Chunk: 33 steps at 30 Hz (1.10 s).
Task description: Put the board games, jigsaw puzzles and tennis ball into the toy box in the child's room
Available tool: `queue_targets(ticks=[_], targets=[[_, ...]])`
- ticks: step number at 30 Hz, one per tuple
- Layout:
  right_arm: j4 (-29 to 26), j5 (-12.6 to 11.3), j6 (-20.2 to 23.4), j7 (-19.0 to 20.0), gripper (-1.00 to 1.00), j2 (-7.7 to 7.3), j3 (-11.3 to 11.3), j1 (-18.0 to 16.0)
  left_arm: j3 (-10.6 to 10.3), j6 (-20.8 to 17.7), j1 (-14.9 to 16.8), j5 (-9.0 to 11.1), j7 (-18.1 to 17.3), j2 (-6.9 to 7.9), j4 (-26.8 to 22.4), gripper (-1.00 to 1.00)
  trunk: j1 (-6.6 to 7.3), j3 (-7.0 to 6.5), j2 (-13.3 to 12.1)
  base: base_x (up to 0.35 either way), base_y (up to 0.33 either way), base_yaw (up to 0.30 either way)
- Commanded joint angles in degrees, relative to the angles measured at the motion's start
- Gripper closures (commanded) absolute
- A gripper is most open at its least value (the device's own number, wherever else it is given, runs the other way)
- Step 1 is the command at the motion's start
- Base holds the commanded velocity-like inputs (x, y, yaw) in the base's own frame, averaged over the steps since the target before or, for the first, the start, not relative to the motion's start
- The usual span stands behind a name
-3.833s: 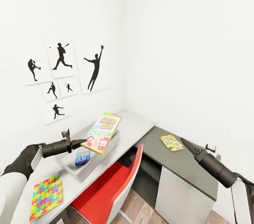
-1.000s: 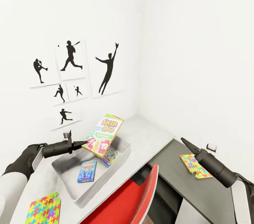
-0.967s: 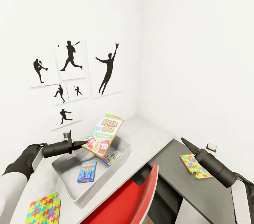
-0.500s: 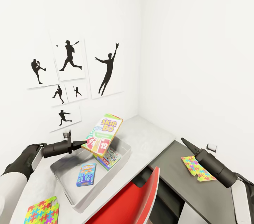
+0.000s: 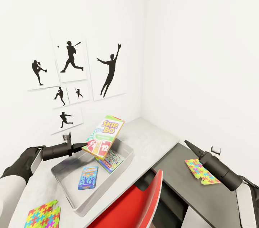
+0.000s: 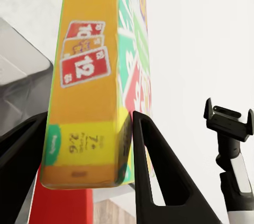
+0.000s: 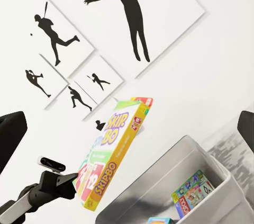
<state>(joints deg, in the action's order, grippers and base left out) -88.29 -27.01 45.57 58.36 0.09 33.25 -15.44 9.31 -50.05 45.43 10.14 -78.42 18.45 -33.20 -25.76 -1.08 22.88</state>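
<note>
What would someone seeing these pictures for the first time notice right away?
Probably the bright SKIP-BO box, pinched at one corner by the left gripper and held tilted above the grey toy box on the table. Two smaller game boxes already lie inside the bin. Behind it, black sports silhouettes stand out on the white wall.

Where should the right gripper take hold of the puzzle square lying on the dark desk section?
Probably by the edge of the puzzle nearest the robot, coming in low from that side with the right gripper. It lies thin and flat on the desk, so only an edge offers the jaws something to close on.
</note>
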Motion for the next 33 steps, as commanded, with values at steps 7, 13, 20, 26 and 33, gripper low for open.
queue_targets(ticks=[7,13,20,26,33], targets=[[-0.02,-0.15,0.31,0.19,-1.00,-0.10,0.06,-0.03,-0.33,-0.51,0.09,-0.03,0.31,0.61,-0.02,1.00,-0.02,0.02,0.04,0.000,0.000,0.000],[0.00,-0.15,0.31,0.23,-1.00,-0.10,0.06,-0.03,-0.33,-0.49,0.26,-3.55,0.53,1.65,0.00,1.00,-0.02,0.02,0.04,0.000,0.000,0.000],[0.04,-0.15,0.31,0.18,-1.00,-0.17,0.06,-0.03,-0.24,-0.49,0.59,-9.54,1.54,2.15,0.04,1.00,-0.02,0.02,0.04,0.000,0.000,0.000],[0.05,-0.15,0.31,0.18,-1.00,-0.18,0.07,-0.03,-0.25,-0.36,0.63,-10.62,5.56,2.33,0.01,1.00,-0.02,0.02,0.04,0.000,0.000,0.000],[-0.06,-0.14,0.38,0.41,-1.00,-0.26,0.14,-0.03,-0.35,-0.21,0.70,-12.97,7.45,2.27,-0.02,1.00,-0.02,0.02,0.04,0.000,0.000,0.000]])
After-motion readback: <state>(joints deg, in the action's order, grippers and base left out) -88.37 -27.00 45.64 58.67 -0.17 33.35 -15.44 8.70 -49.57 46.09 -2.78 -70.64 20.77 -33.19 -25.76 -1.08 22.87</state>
